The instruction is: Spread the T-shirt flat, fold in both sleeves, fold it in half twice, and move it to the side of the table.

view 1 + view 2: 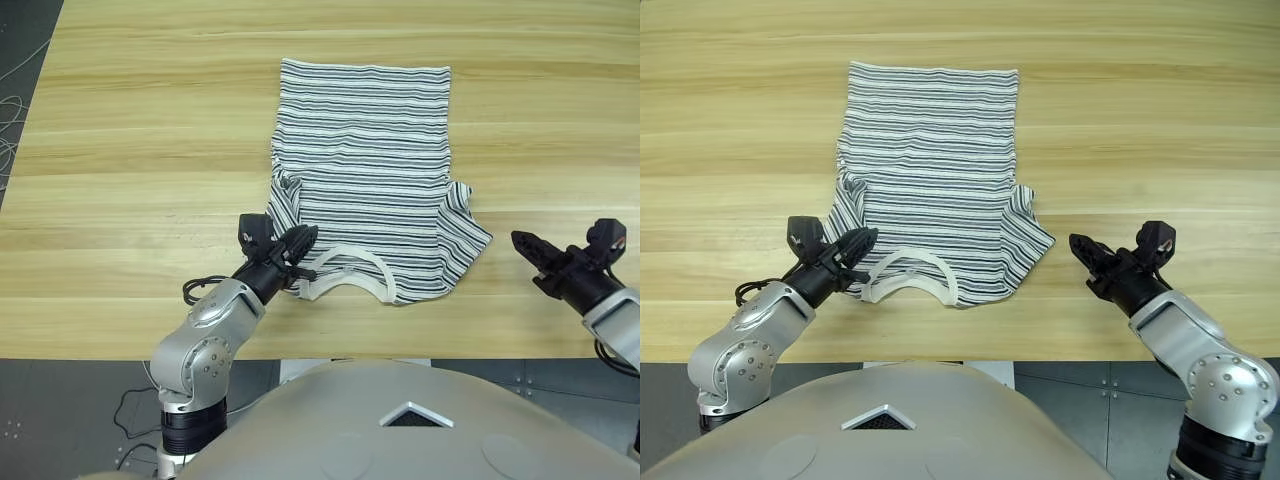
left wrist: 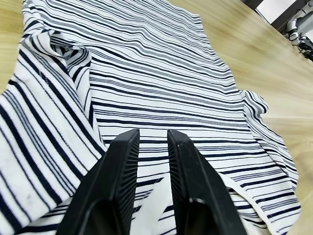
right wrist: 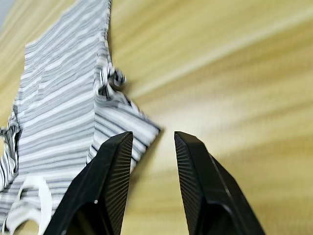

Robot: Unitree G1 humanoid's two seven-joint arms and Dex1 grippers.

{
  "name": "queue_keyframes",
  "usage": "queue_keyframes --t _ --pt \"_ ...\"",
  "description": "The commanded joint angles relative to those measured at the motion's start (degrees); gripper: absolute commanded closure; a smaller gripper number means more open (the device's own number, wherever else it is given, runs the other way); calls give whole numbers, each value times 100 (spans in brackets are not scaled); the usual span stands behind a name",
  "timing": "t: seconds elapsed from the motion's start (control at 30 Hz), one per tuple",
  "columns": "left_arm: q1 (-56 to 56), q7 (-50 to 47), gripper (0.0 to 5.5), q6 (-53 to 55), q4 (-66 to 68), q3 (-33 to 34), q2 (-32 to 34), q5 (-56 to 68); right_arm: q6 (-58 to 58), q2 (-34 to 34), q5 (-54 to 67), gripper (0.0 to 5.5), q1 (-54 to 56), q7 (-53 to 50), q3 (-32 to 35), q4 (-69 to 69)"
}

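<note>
The black-and-white striped T-shirt [image 1: 365, 160] lies on the wooden table [image 1: 130, 150], its white collar [image 1: 352, 268] toward the near edge. Both sleeves look bunched inward along the sides, the right sleeve [image 1: 465, 225] sticking out a little. My left gripper [image 1: 305, 242] hovers low over the shirt's left shoulder beside the collar; in the left wrist view its fingers [image 2: 128, 147] stand a narrow gap apart with flat fabric showing beyond them. My right gripper [image 1: 525, 260] is open above bare wood, a short way right of the right sleeve [image 3: 139, 127].
The table's near edge [image 1: 110, 355] runs just below the collar. Bare wood stretches to the left, the right and beyond the hem. Cables lie on the dark floor [image 1: 15, 120] past the table's left end.
</note>
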State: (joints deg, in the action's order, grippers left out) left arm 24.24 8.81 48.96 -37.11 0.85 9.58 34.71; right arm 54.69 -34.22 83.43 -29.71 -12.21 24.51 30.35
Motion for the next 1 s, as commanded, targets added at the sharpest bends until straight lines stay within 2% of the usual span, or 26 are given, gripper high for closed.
queue_keyframes --t 0.03,0.27,0.43,1.0 --pt "84 -173 446 -88 -161 -20 -94 -64 159 -238 925 394 -307 -522 -158 315" --pt "83 -219 446 -94 -296 -3 -72 -56 -434 446 872 394 74 -1532 -1159 142" --pt "138 -204 446 -92 -387 117 -33 -14 -952 974 430 394 381 -1980 -1354 -153" --pt "177 -153 446 -125 -496 313 142 -17 -1333 1865 -1077 394 1049 -1469 -1817 -1007"
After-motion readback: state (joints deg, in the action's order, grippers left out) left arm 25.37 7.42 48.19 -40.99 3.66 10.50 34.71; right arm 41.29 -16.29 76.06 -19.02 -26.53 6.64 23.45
